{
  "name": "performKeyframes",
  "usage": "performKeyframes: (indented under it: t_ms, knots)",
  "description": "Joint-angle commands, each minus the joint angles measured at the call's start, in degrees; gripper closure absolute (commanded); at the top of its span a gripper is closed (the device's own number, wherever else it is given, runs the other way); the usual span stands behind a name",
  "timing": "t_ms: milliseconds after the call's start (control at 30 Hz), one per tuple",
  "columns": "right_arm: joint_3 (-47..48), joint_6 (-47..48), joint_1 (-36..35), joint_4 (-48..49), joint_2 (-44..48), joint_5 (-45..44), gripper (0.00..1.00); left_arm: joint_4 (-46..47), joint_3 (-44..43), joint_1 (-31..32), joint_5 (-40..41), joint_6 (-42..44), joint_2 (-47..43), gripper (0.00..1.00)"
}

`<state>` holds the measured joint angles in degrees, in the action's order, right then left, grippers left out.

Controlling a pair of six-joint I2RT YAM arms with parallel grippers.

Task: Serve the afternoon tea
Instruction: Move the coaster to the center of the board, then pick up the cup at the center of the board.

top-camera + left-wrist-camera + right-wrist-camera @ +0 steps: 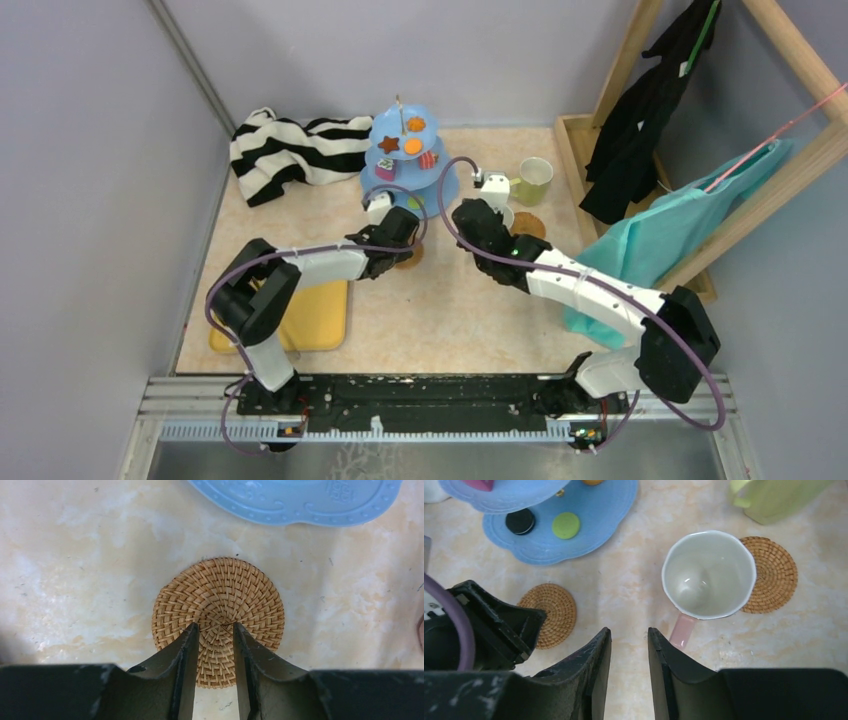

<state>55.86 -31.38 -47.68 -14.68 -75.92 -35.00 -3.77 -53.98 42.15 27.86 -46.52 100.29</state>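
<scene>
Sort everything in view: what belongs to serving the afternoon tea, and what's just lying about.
For the tea: light-blue three-tier stand, small colourful toy cookies, white cup with pink handle, yellow-green cup, round woven coaster by the stand, second woven coaster.
Lying about: black-and-white striped cloth, flat yellow tray, teal garment, black garment.

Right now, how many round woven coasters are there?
2: one coaster lies below the left gripper, near the blue stand; the other coaster shows beside the pink-handled cup.
</scene>
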Motion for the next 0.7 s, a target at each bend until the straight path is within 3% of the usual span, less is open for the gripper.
performKeyframes:
  t_ms: [0,667]
  knots:
    - [0.8,-5.7,0.7,-4.8,-1.2,-5.8,0.67,-3.0,-1.0,1.1,-3.5,-1.2,4.8,0.62]
    - [8.1,-16.0,4.9,-17.8,-11.0,-7.7,0.71,-2.1,-3.0,3.4,-4.6,-1.7,7.1,0.63]
